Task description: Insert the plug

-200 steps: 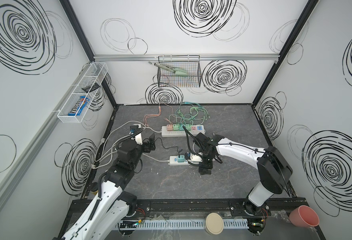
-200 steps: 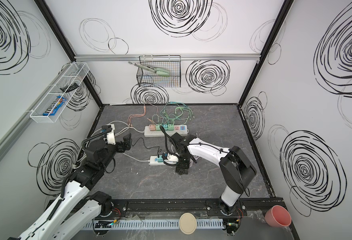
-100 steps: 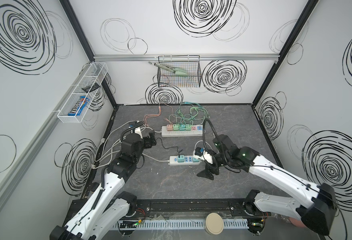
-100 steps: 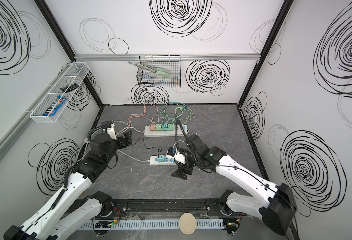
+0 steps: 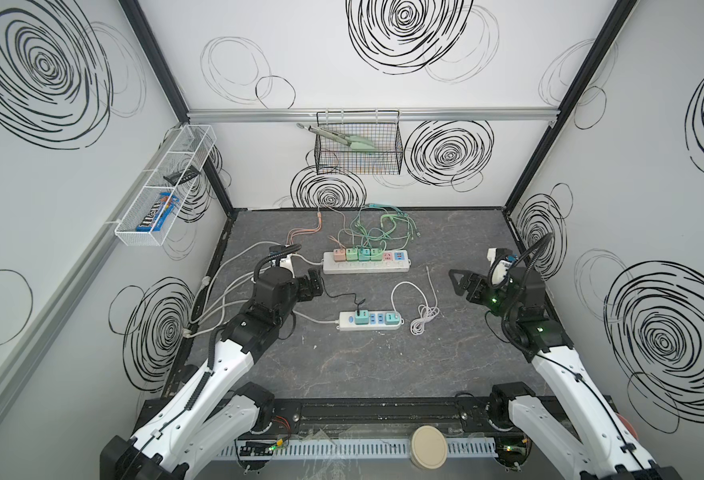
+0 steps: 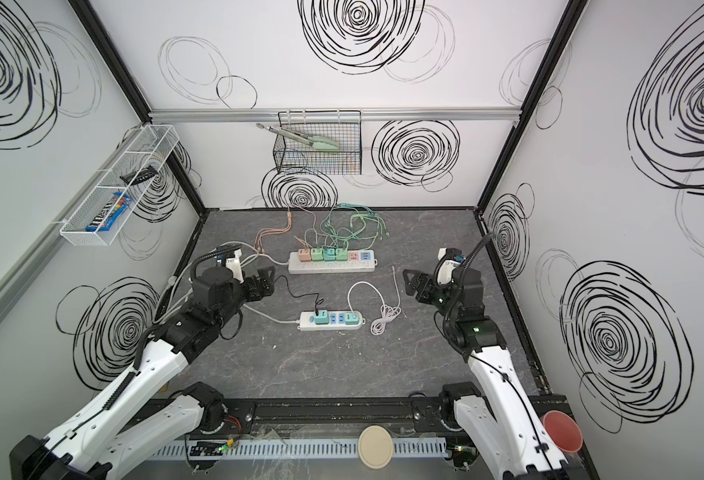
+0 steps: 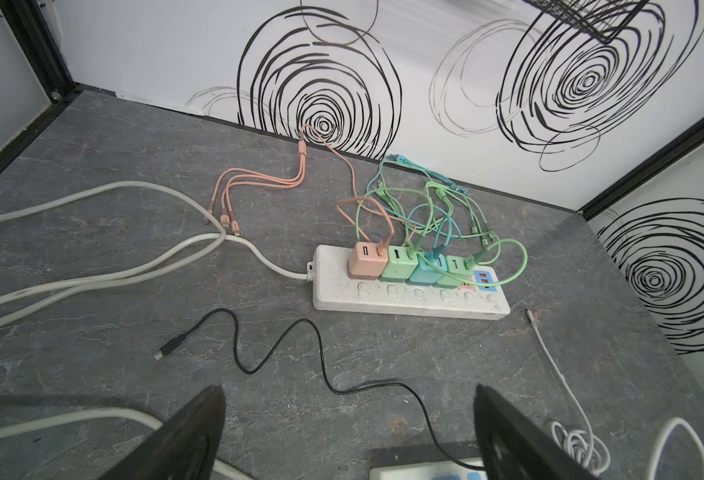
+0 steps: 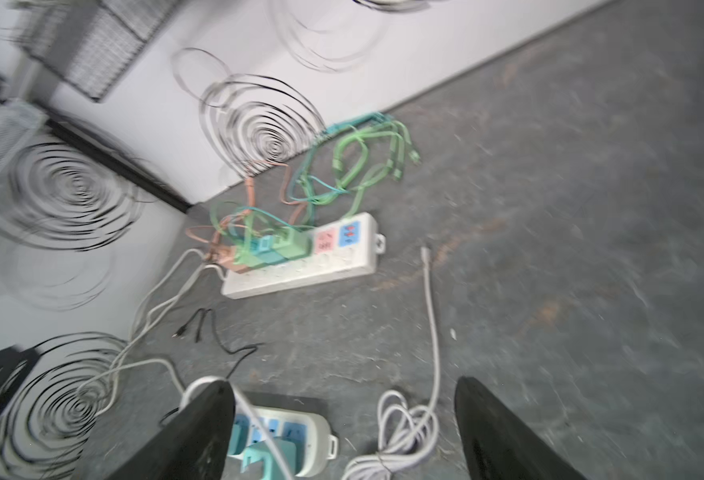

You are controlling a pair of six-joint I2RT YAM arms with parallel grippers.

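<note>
**Plug seems seated**

The teal plug [image 5: 391, 319] with its white cable [image 5: 423, 320] sits in the right end of the near power strip [image 5: 348, 323]. The left gripper [image 5: 315, 286] and right gripper [image 5: 459, 284] both gape wide and empty, clear of it; nothing seems left

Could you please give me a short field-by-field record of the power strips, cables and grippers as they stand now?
near power strip: two teal adapters plugged in
black cable: plugged into one teal adapter
white cable: plugged into the other, partly coiled on the table
far power strip: four adapters with coloured cables
left gripper: open, empty
right gripper: open, empty, clear of both strips
</note>
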